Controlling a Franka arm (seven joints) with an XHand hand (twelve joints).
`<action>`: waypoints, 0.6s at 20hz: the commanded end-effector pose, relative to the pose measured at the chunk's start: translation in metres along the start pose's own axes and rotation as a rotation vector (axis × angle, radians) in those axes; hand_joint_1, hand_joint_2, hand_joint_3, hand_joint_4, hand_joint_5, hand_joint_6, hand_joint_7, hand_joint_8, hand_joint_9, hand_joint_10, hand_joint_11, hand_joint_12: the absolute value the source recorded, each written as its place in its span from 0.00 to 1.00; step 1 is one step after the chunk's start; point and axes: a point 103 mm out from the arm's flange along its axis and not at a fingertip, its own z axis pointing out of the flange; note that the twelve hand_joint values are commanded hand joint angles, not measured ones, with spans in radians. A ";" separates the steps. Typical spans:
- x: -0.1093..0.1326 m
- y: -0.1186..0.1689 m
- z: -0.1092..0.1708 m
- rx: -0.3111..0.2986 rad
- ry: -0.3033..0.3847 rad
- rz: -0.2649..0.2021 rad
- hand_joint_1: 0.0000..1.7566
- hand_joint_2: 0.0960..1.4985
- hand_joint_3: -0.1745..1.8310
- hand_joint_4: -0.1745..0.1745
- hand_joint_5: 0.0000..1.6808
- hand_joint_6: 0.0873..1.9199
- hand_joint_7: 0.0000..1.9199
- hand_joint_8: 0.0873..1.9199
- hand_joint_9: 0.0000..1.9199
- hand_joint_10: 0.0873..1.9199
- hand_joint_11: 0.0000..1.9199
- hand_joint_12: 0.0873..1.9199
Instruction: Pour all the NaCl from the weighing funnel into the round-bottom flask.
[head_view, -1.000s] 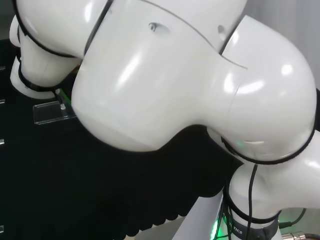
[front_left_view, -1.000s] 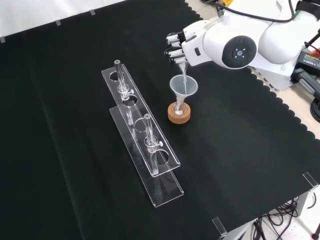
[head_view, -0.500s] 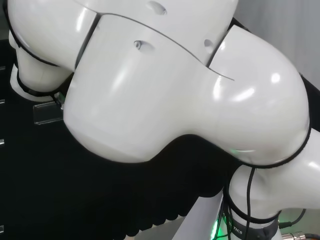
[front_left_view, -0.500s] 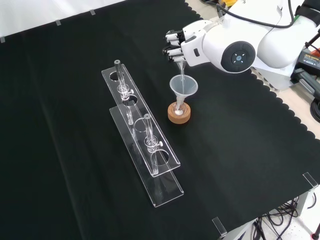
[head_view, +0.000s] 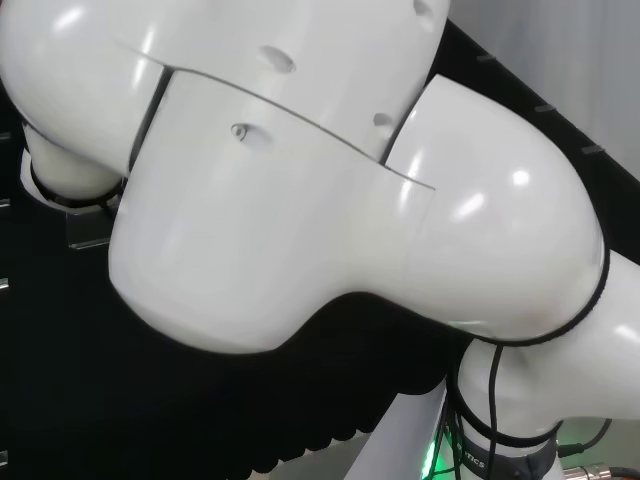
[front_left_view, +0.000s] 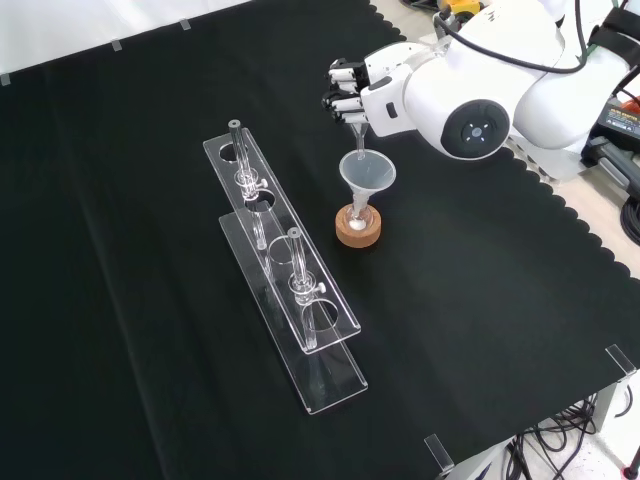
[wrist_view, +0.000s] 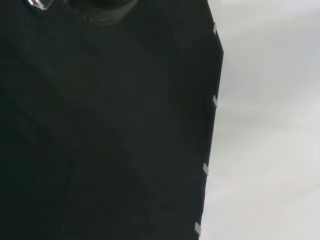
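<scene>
We see a clear rack (front_left_view: 285, 285) near the desk (front_left_view: 120, 200) middle. Our fingers (front_left_view: 345, 95) are curled, pinching the weighing funnel (front_left_view: 357, 135) above the glass funnel (front_left_view: 367, 172) in the round-bottom flask (front_left_view: 358, 216).

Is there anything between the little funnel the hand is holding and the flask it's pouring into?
Only the clear funnel sitting in the flask on its cork ring. The hand holds the weighing funnel above it, spout pointing into its mouth. That's the intended path, so nothing visible blocks it.
</scene>
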 end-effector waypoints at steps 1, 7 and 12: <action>0.000 0.000 -0.003 -0.014 -0.037 0.005 0.64 0.68 0.00 1.00 0.81 0.16 0.37 0.28 0.60 0.02 0.50 0.47; -0.001 -0.004 -0.009 -0.030 -0.100 0.026 0.64 0.68 0.00 1.00 0.81 0.16 0.37 0.28 0.60 0.02 0.49 0.47; -0.002 -0.006 -0.012 -0.039 -0.114 0.033 0.64 0.68 0.00 1.00 0.81 0.16 0.37 0.28 0.60 0.02 0.49 0.47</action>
